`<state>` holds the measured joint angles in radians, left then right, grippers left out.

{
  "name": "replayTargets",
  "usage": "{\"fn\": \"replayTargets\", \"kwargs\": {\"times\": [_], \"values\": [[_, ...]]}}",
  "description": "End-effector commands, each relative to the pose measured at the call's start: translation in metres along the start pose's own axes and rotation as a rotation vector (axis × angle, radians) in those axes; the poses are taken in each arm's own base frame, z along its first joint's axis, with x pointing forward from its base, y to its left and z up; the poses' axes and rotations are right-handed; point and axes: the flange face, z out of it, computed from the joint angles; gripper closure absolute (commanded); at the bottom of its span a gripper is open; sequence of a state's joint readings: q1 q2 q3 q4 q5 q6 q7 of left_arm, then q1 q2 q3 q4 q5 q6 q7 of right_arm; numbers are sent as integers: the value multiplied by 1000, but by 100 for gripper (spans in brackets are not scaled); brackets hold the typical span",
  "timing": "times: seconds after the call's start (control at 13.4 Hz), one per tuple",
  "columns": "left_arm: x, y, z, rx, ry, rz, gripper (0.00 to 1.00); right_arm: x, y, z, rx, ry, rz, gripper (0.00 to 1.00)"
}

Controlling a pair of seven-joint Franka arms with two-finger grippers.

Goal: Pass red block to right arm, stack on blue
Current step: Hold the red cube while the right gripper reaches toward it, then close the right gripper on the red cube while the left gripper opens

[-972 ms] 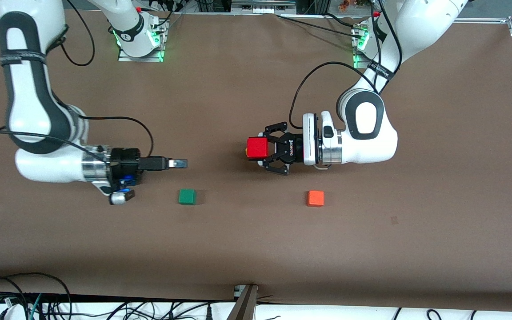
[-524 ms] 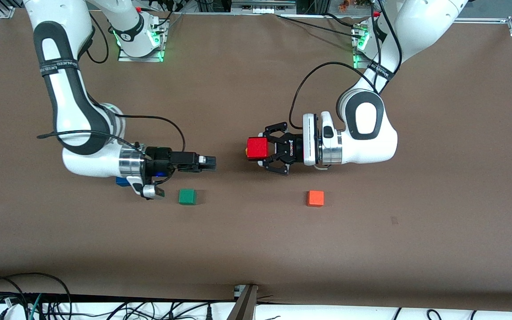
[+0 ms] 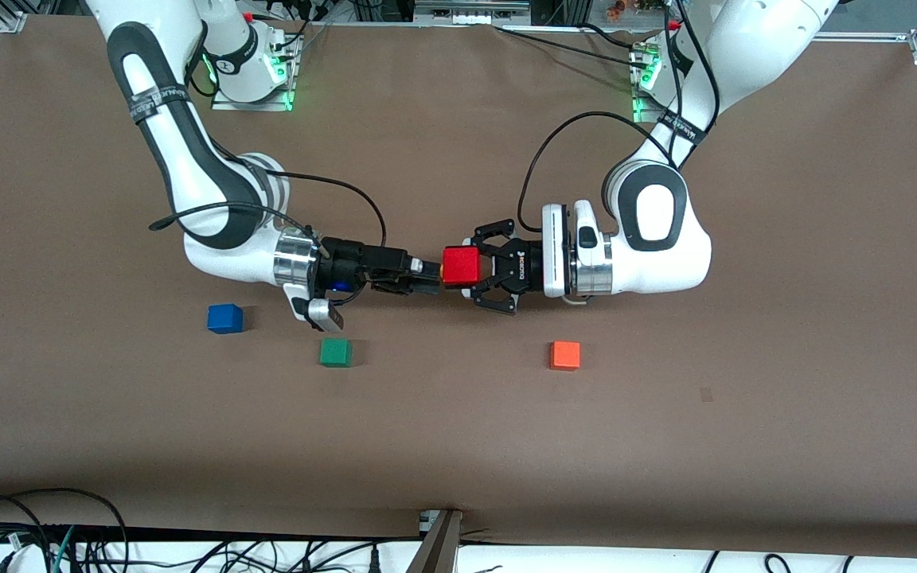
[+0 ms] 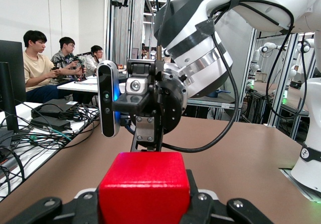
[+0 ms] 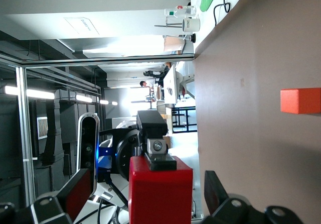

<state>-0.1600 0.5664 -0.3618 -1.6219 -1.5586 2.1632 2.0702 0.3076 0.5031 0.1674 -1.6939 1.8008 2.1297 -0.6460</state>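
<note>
My left gripper (image 3: 466, 268) is shut on the red block (image 3: 457, 263) and holds it sideways above the middle of the table. In the left wrist view the block (image 4: 144, 184) fills the space between the jaws of the left gripper (image 4: 144, 199). My right gripper (image 3: 431, 276) is open and level with the block, its tip at the block's free face. In the right wrist view its fingers (image 5: 75, 194) stand either side of the block (image 5: 160, 199), apart from it. The blue cube (image 3: 225, 318) sits on the table toward the right arm's end.
A green cube (image 3: 335, 352) lies beside the blue one, a little nearer the front camera. An orange cube (image 3: 564, 355) lies toward the left arm's end and also shows in the right wrist view (image 5: 300, 100). Arm bases stand along the table's back edge.
My right arm has swung from its end of the table toward the middle, and its gripper has reached the red block. The blue cube is now uncovered. The left arm has not moved.
</note>
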Motion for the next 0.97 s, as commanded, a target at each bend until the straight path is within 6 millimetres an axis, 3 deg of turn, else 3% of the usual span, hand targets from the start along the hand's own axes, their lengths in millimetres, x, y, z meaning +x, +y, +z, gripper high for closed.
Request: {"fn": "replayTargets", "kwargs": {"times": [0.0,0.22,0.6,0.9], "values": [[4,-4,3,18,29,19,100,-15,3,0,13,23,-22,0],[3,-4,3,18,29,18,100,-30,19,7,35,34,-34,1],[4,-4,3,18,29,19,100,-32,17,7,37,30,-7,5],[4,-4,3,18,30,15,100,-32,7,6,44,29,24,17]]}}
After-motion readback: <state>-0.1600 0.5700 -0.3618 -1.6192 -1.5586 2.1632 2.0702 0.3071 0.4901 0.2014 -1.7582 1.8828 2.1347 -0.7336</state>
